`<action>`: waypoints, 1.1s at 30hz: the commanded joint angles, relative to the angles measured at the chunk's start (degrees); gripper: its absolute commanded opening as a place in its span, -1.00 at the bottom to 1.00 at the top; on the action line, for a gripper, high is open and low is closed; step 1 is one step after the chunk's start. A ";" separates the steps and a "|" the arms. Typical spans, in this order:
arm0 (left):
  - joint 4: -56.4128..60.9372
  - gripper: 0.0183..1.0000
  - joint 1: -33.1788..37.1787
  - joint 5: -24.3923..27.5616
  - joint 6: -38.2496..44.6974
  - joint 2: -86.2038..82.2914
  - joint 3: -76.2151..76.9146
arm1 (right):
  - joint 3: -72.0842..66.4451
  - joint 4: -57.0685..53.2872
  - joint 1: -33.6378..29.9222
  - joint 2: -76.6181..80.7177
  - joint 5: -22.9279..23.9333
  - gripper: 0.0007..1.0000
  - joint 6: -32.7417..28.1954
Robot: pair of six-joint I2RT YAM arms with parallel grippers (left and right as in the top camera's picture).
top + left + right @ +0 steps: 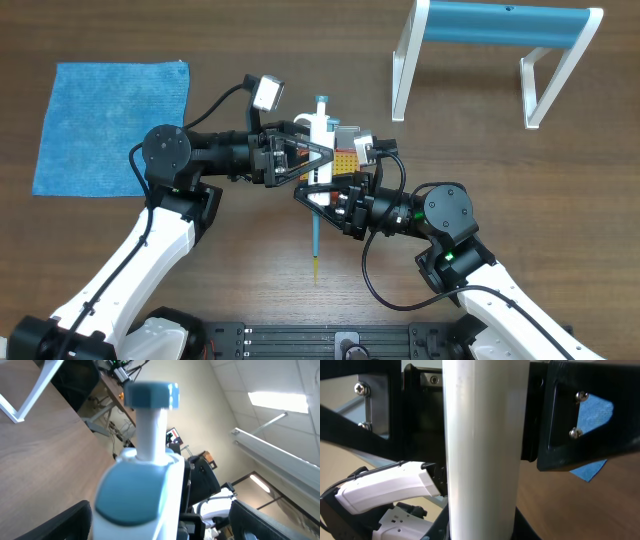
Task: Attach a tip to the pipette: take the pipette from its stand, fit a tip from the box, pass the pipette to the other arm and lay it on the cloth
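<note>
Top view: the pipette [315, 232] hangs above the table [250, 40] between the two arms. The middle of its body is covered by the grippers. Its blue plunger pokes out on the far side, and its thin shaft with the yellow tip [316, 270] points toward the arms' bases.

The tip box [345, 158] lies just beside the pipette and is partly hidden beneath the pipette and both grippers. A patch of orange and yellow shows in it, but single tips cannot be made out.

The right gripper [322, 195] is clamped on the pipette's body. In the right wrist view the white barrel [480, 450] runs straight up the middle, with dark finger edges hugging it at the base.

The left gripper [318, 158] sits at the pipette's upper part. In the left wrist view its fingers [75, 520] stand spread on either side of the blurred pipette head [145, 485], one of them clear of it, so it is not gripping.

The blue cloth [110, 130] lies well apart beyond the left arm, and the stand [500, 22] at the far right.
</note>
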 commanded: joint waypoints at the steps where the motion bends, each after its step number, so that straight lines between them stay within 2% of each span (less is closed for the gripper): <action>1: 0.35 0.54 -0.09 -1.53 1.22 0.37 1.70 | 0.13 0.70 0.07 -0.48 -0.92 -0.84 0.68; 4: 0.24 -0.98 -0.09 -1.53 1.20 0.37 1.70 | 0.13 0.70 0.07 -0.48 -0.92 -0.84 0.68; 9: -0.11 -0.99 -0.07 -1.55 1.20 0.37 1.70 | 0.13 0.70 0.07 -0.48 -1.16 -0.84 0.68; 10: -0.33 -0.98 -0.02 -1.77 1.20 0.39 1.70 | 0.13 0.70 0.07 -0.48 -2.29 0.74 0.68; 12: -2.86 -0.99 0.09 -3.02 2.32 0.39 1.70 | 0.13 0.68 0.07 -0.48 -7.08 0.76 0.66; 14: -12.68 -0.98 1.18 -4.00 9.88 0.39 1.70 | 0.13 0.00 -1.73 -0.48 -16.24 0.77 0.35; 16: -22.47 -0.98 2.86 -7.04 17.00 0.39 1.70 | 0.13 -7.21 -7.23 -0.48 -25.88 0.77 -1.99; 17: -26.29 -0.99 3.98 -9.42 19.54 0.39 1.70 | 0.13 -11.17 -10.12 -0.48 -27.65 0.77 -4.33; 19: -27.23 -0.99 5.38 -11.91 20.24 0.37 1.70 | 0.13 -24.24 -17.35 -0.46 -26.97 0.77 -15.58; 20: -27.17 -0.99 5.64 -12.11 20.24 0.37 1.70 | 0.13 -28.98 -19.21 -0.48 -24.59 0.77 -19.91; 21: -27.63 -0.99 5.64 -12.33 20.24 0.37 1.70 | 0.13 -34.75 -21.16 -0.48 -19.65 0.77 -25.57; 22: -28.79 -0.98 5.66 -12.94 20.26 0.37 1.70 | 0.13 -40.06 -23.02 -0.48 -11.52 0.77 -29.79; 23: -30.49 -0.99 5.66 -14.36 20.28 0.37 1.70 | 0.13 -41.70 -23.67 -0.50 -6.88 0.77 -30.86; 24: -32.92 -0.98 5.86 -16.70 20.68 0.37 1.70 | 0.15 -42.97 -24.26 -0.50 -0.94 0.77 -31.87; 25: -38.84 -0.99 6.51 -22.16 24.17 0.35 1.73 | 0.22 -43.74 -24.92 -0.66 7.61 0.77 -32.00; 26: -47.63 -0.98 7.85 -27.67 27.56 0.26 2.60 | 0.83 -44.54 -25.14 -1.03 13.57 0.77 -31.98; 28: -62.79 -0.99 10.95 -31.45 34.32 0.26 6.75 | 2.64 -48.72 -25.14 -2.21 21.29 0.77 -32.04; 30: -78.16 -0.99 15.61 -31.95 41.88 0.28 13.53 | 6.32 -57.02 -25.11 -3.67 28.35 0.77 -33.75; 33: -98.95 -0.98 27.98 -31.95 55.74 1.88 26.77 | 9.31 -63.41 -25.11 -4.07 37.66 0.77 -34.42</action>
